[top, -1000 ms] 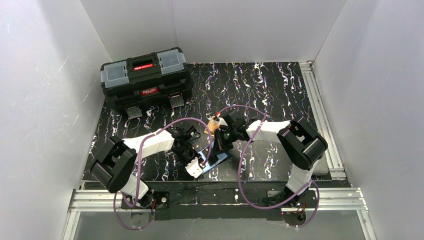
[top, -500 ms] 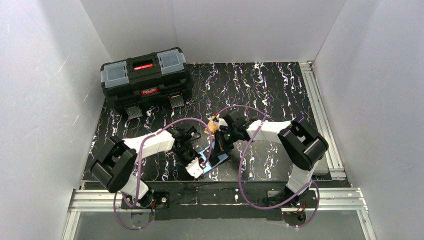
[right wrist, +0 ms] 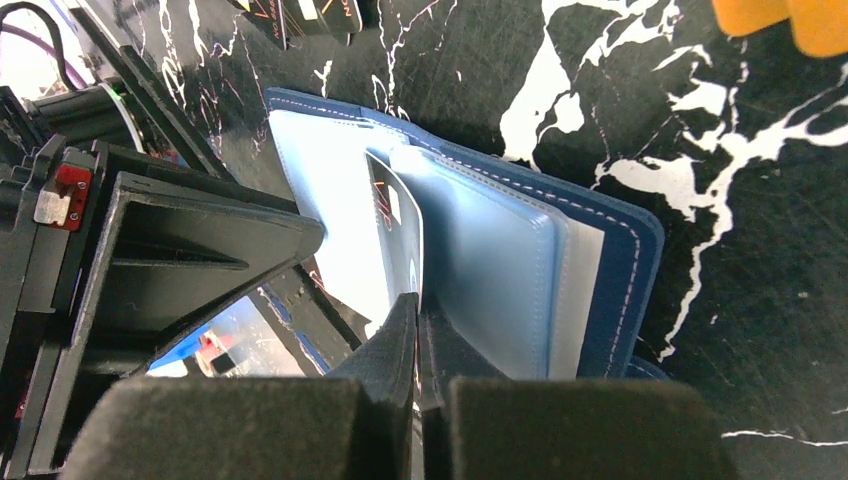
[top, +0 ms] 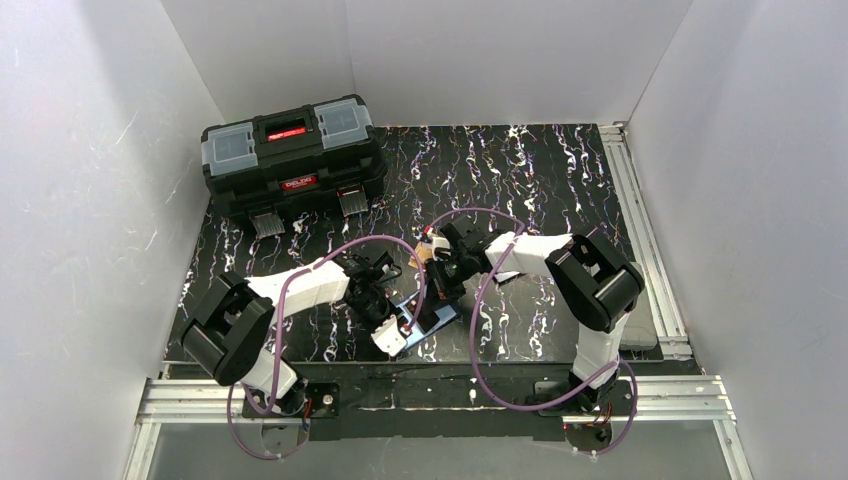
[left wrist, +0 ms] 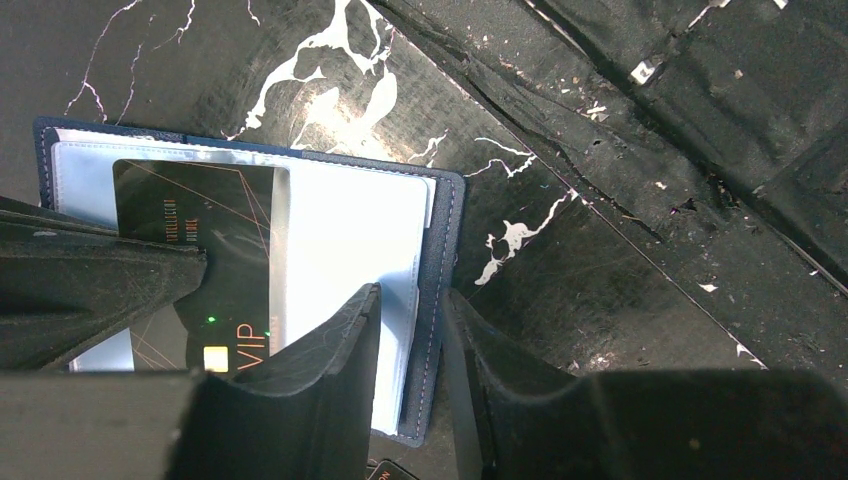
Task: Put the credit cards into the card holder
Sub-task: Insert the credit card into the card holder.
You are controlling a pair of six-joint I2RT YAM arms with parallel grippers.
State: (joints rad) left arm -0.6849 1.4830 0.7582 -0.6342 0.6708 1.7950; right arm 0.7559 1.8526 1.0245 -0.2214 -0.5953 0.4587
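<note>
Where white walls (top: 450, 50) box in a black table (top: 540, 180) veined white and purple, toolbox (top: 292, 150) at back left, the open wallet (left wrist: 340, 230) lies near the front edge. Left gripper (left wrist: 412, 300) clamps its cover edge. Right gripper (right wrist: 418, 300) pinches a dark card (left wrist: 190, 220) set in a clear pocket. Orange cards (right wrist: 790, 20) lie nearby.

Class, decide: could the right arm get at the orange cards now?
Probably not yet: the right gripper is shut on a dark card partly inside the card holder; the orange cards lie uncovered beyond it.
</note>
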